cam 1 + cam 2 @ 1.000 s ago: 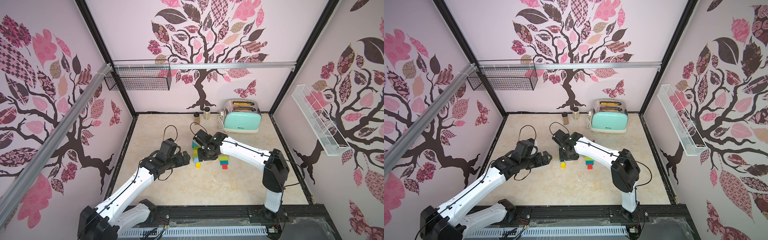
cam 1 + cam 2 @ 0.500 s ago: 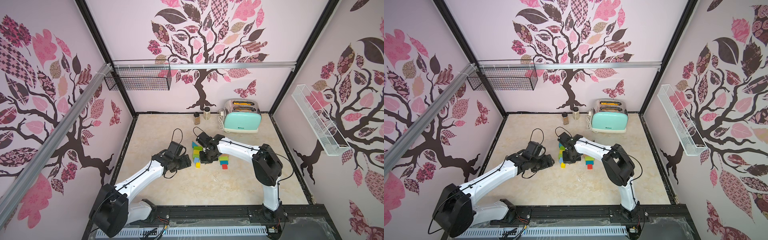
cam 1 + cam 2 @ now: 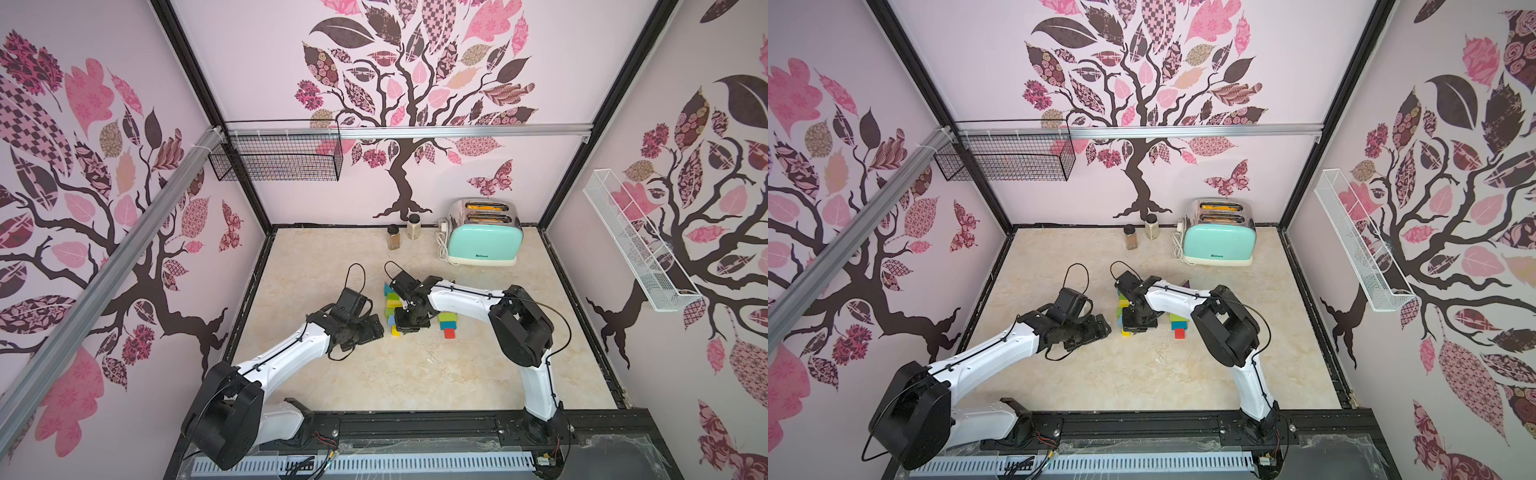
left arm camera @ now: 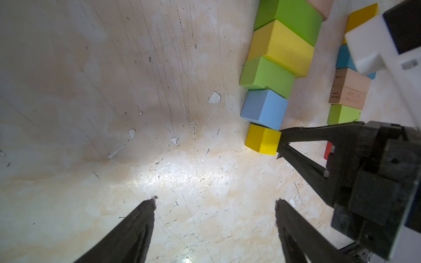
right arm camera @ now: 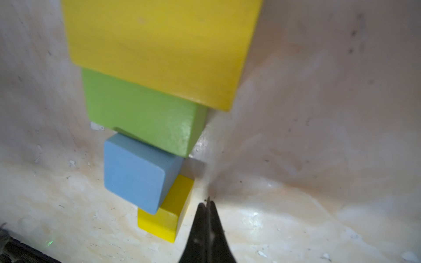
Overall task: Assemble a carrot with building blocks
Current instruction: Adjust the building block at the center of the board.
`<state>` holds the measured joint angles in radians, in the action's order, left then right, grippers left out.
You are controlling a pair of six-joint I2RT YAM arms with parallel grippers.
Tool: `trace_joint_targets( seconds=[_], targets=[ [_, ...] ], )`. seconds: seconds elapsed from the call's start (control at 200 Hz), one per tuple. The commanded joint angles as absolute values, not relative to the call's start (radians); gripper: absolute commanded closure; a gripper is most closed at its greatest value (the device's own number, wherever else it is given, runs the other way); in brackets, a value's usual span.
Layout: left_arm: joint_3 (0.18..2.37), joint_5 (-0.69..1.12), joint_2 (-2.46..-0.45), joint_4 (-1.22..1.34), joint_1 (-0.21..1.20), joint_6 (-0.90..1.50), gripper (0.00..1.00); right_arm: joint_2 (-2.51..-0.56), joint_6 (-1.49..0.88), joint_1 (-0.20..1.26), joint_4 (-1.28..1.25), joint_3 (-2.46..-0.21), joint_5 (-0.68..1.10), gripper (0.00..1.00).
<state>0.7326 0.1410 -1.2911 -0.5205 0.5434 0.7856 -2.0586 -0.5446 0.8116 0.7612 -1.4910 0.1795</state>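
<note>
The right hand [image 5: 207, 201] is pinched fully shut with nothing in it. Its joined tips sit low over the pale marbled surface [image 4: 114, 91], against the right face of a small yellow wooden cube [image 4: 263, 141] (or a hair off it; the views do not settle contact). The left hand [image 4: 215, 200] hangs just left of the blocks, fingers spread wide and empty.

That cube closes the near end of a flat row of painted wooden blocks lying mid-surface. Touching its far side is a light blue cube [image 4: 264, 109]. Beyond that come a green brick [image 4: 266, 76], a broader yellow brick [image 4: 281, 47] and a second green brick [image 4: 289, 18], so the row widens going away like a carrot's taper. A loose cluster of spare blocks [image 3: 448, 321] lies to the right, partly under the right arm.

The blocks look light, rigid and smooth-painted, so a sideways nudge should slide one easily, and an off-centre push would likely spin it. To lift the yellow cube, its left and right faces are the ones to pinch, since its far face is blocked by the blue cube.
</note>
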Motion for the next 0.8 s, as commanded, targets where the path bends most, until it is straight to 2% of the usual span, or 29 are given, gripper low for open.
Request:
trace_joint_targets(
  seconds=[0.0,0.795],
  targets=[
    [0.729,0.141,-1.299,-0.509,0.540,0.776,0.12,-2.073,-0.564,0.821,0.743,-1.511,0.195,1.00],
    [0.741,0.143,-1.351,-0.500,0.541,0.761,0.11,-2.103,-0.574,0.825,0.739,-1.545,0.214,1.00]
  ],
)
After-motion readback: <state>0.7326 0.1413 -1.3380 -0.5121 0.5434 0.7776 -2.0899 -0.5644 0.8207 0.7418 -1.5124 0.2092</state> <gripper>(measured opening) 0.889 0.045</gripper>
